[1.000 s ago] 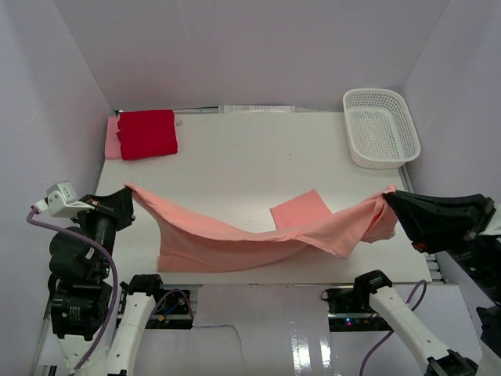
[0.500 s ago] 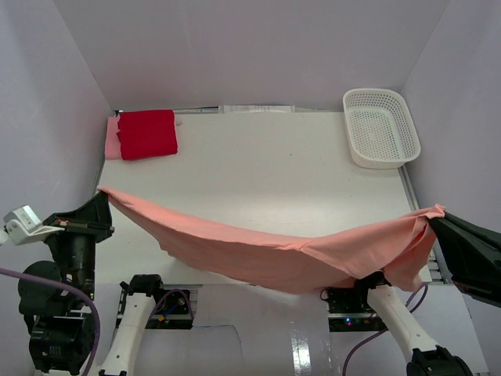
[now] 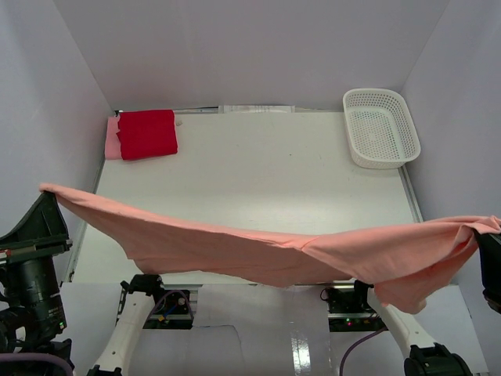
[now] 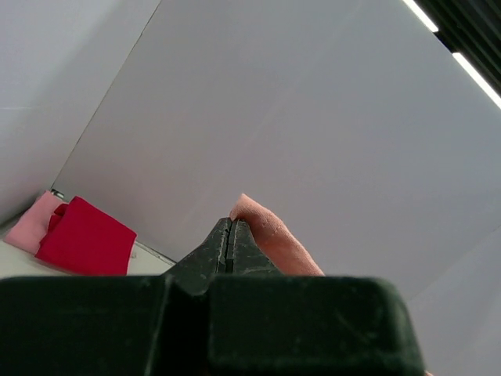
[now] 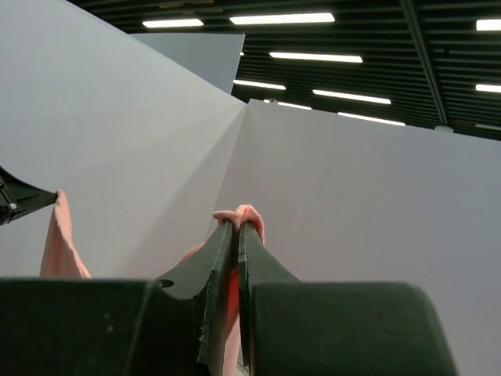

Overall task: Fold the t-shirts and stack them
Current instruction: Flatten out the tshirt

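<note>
Now, left gripper [image 4: 229,225] pinched tight on one corner of salmon t-shirt [image 3: 258,252], cloth tip poking past fingertips. Right gripper [image 5: 237,225] likewise clamped on opposite end, fold bunched between jaws. Shirt strung between both grippers, held up in air over near edge of table [image 3: 274,172], middle sagging, loose flap hanging below right gripper. Well beyond left gripper, at far table corner: red folded t-shirt [image 3: 147,133] atop pale pink folded t-shirt [image 3: 112,142]. Well beyond right gripper, at other far corner: white mesh basket [image 3: 382,163].
</note>
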Robot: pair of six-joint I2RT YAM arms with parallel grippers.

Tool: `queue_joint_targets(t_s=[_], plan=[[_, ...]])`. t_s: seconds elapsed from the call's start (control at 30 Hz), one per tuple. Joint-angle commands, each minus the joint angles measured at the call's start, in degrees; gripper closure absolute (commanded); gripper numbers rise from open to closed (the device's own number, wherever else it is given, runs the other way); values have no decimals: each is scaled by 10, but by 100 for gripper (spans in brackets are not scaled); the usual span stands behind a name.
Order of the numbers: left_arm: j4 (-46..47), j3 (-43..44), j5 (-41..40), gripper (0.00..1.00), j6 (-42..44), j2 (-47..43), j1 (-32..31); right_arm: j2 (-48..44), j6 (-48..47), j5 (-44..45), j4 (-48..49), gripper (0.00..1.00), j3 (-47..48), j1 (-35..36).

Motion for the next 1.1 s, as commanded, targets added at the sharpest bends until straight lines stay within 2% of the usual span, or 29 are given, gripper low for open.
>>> queue_joint_targets(t_s=[0.0, 0.17, 0.2, 0.37, 0.57, 0.63, 0.67, 0.7, 0.73, 0.8, 0.83, 0.87, 0.9, 0.93, 0.97, 1.0, 1.03, 1.07], plan=[[-8, 1, -37, 100, 15, -6, -8, -6, 17, 17, 58, 92, -6, -7], [35, -67, -45, 100, 30, 8, -13, 35, 18, 52, 32, 92, -72, -7], [45, -88, -43, 100, 29, 11, -16, 39, 23, 56, 40, 92, -127, -7], [94, -224, -13, 100, -10, 52, -20, 84, 50, 81, 86, 92, -264, -7], [193, -367, 10, 100, -46, 163, -19, 177, 65, 113, 128, 92, -380, -7], [240, -377, 20, 100, -56, 247, -19, 220, 66, 114, 150, 92, -386, -8], [258, -375, 22, 100, -58, 280, -18, 269, 65, 115, 162, 92, -383, -8], [273, -366, 31, 100, -65, 314, -17, 297, 67, 103, 185, 92, -372, -18], [307, -356, 35, 100, -67, 385, -15, 362, 66, 94, 192, 92, -356, -23], [331, -293, 45, 100, -72, 463, -9, 428, 74, 62, 214, 92, -283, -44], [335, -262, 55, 100, -72, 542, -6, 500, 77, 48, 214, 92, -247, -51], [334, -190, 60, 100, -73, 577, -4, 542, 83, 37, 213, 92, -152, -56], [333, -154, 67, 100, -74, 609, 2, 578, 97, 4, 198, 92, -93, -70], [333, -118, 77, 100, -70, 639, 3, 661, 105, -11, 180, 92, -23, -77], [330, -79, 81, 100, -66, 690, 6, 704, 112, -25, 158, 92, 129, -81], [317, 0, 85, 100, -63, 714, 9, 741, 143, -54, 140, 92, 199, -102], [308, 39, 93, 100, -56, 734, 10, 795, 168, -69, 150, 92, 253, -113], [296, 77, 95, 100, -52, 767, 12, 806, 198, -89, 175, 92, 280, -125]])
